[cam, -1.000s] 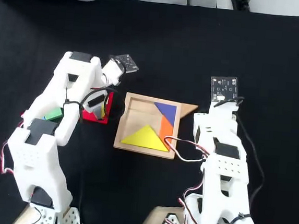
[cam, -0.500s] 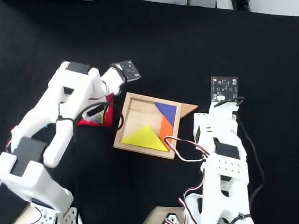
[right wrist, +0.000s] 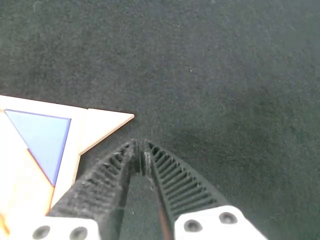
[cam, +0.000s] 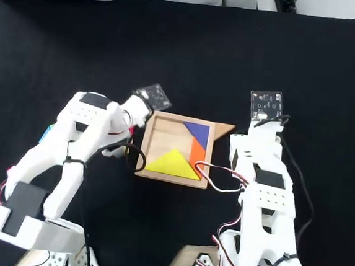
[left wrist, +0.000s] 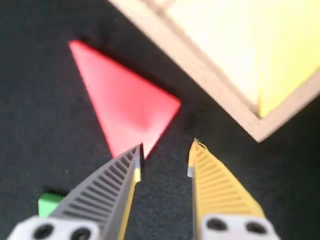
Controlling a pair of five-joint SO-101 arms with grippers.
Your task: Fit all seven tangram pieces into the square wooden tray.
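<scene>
Tray (cam: 162, 135) sits near the middle of the table (cam: 296, 56) w/ 3 pieces in it: yellow triangle (cam: 172, 162), orange piece (cam: 197, 152) & blue triangle (cam: 197, 131). The part nearest the L arm is bare wood. So under half done, I think, w/ 4 pieces to go.

Red triangle (left wrist: 125, 100) lies flat on the table just beside the tray rim on the L arm's side, not touching it. L gripper (left wrist: 165, 147) hangs low by the triangle's near corner. Its jaws are open & hold nothing. The grey finger (left wrist: 131, 159) is over that red corner; the yellow one is over bare cloth.

Step in hand looks like: grab the red triangle. Next move prob. needs the jaws slid over so one finger is on each side of the piece, then down, pinch, lift over the rim & turn it to match the bare space.

The red triangle's sharp tip points away from the L gripper. Its long way runs from that tip back to the jaws, approx. along the tray rim. Green piece (left wrist: 50, 202) lies near, on the side away from the tray.

Tan triangle (cam: 224, 129) sits against the tray's far corner on the R arm's side, tip pointing away from the tray. R gripper (right wrist: 140, 147) is just beside it, jaws closed on nothing.
</scene>
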